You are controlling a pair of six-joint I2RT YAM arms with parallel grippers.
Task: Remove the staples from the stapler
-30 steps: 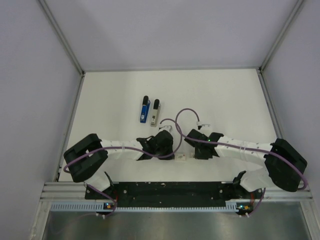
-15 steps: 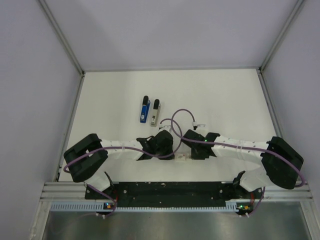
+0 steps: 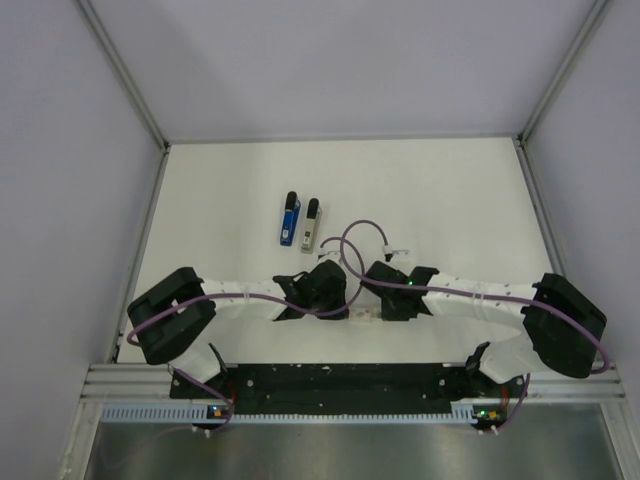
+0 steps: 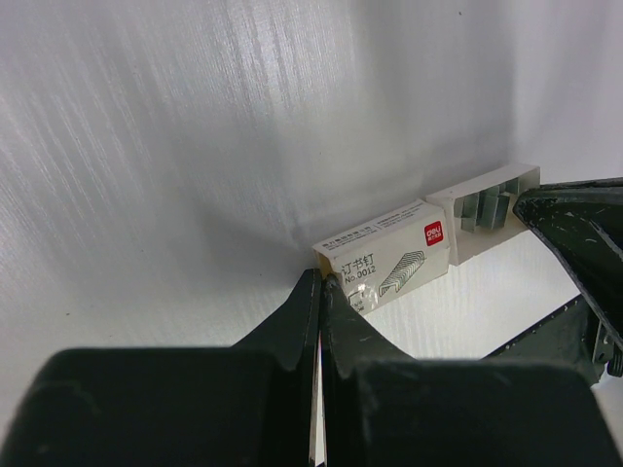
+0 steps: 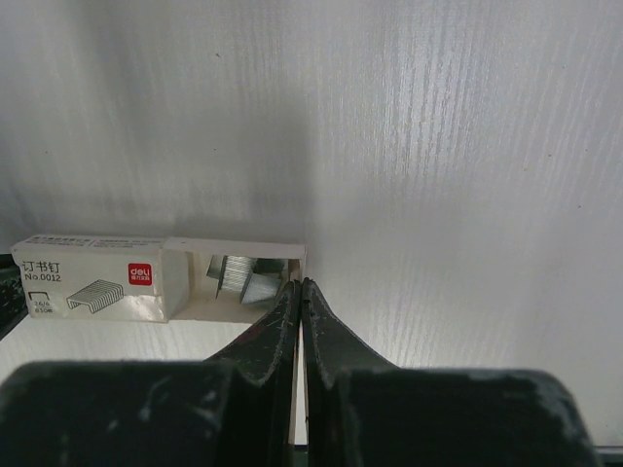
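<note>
Two staplers lie side by side mid-table in the top view, one blue and black [image 3: 288, 218], one grey and black [image 3: 311, 222], both far from the grippers. A white staple box [image 3: 362, 316] lies between the grippers. Its sleeve [image 4: 389, 258] is slid partly off the inner tray [image 5: 243, 255], which shows loose staples [image 5: 238, 277]. My left gripper [image 4: 321, 279] is shut, its tips touching the sleeve's end. My right gripper [image 5: 297, 284] is shut, its tips against the tray's open end.
The white table [image 3: 450, 200] is walled by pale panels with metal rails at the back and sides. Both arms lie low across the near edge, with purple cables [image 3: 365, 228] looping above the right wrist.
My right gripper has moved a little left toward the left gripper, pushing the tray back toward the sleeve. The left arm and the staplers have not moved.
</note>
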